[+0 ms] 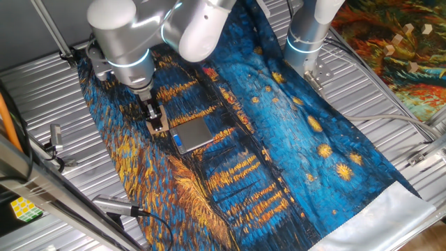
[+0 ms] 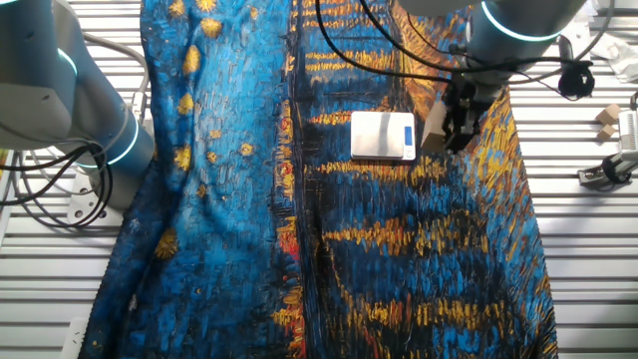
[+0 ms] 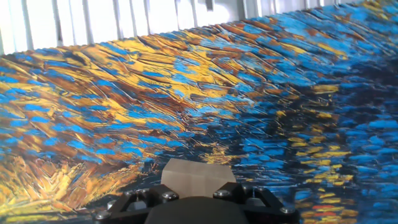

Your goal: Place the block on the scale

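Ribbed metal slats form the counter [image 1: 390,104] in one fixed view, and a painted cloth [image 1: 300,146] of thick blue and orange swirls lies draped over most of it. A silver robot arm [image 1: 125,42] with a glowing blue ring reaches down to the cloth's upper left part. Its dark hand [image 1: 155,120] pinches the block [image 1: 160,125], a small tan wooden piece, just beside the scale [image 1: 192,134]. That scale is a flat silver-grey rectangle with a blue strip on its short near-left edge. A multicoloured puzzle cube [image 1: 22,208] sits at the lower left, well apart. A second arm base [image 1: 310,35] stands at the top.

From the other fixed view, the cloth [image 2: 329,199] runs down the middle of the slatted counter [image 2: 588,239]. The scale [image 2: 383,136] lies flat with its blue display toward the right. The hand [image 2: 457,128] hangs just right of it, fingers closed on the pale block [image 2: 436,128], which looks tilted on edge. Whether the block touches the cloth is unclear.

Looking along the fingers in the hand view, the cloth [image 3: 186,106] shows ridged, brush-like strokes. The block [image 3: 198,175], smooth and light brown, sits between the black bolted finger mounts [image 3: 193,202] at the bottom edge.
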Robot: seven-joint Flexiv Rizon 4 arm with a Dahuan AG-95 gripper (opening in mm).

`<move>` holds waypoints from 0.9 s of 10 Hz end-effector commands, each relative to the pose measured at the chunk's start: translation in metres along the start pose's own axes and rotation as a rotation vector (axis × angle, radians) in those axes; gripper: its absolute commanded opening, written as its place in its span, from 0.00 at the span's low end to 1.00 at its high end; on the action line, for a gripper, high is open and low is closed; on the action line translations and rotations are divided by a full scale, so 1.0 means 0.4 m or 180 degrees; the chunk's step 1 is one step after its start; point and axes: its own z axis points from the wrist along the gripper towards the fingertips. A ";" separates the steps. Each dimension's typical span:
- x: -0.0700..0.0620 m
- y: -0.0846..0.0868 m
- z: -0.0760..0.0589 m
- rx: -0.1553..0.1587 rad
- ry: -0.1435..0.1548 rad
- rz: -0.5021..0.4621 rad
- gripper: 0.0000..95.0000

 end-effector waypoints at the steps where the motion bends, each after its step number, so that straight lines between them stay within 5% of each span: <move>1: -0.003 0.001 -0.002 0.0005 0.0041 -0.0076 0.00; 3: -0.003 0.001 -0.002 -0.0012 0.0012 -0.0176 0.00; 5: -0.003 0.001 -0.002 -0.0026 0.0095 -0.0245 0.00; 9: 0.092 0.038 0.030 -0.0084 0.0069 -0.0202 0.00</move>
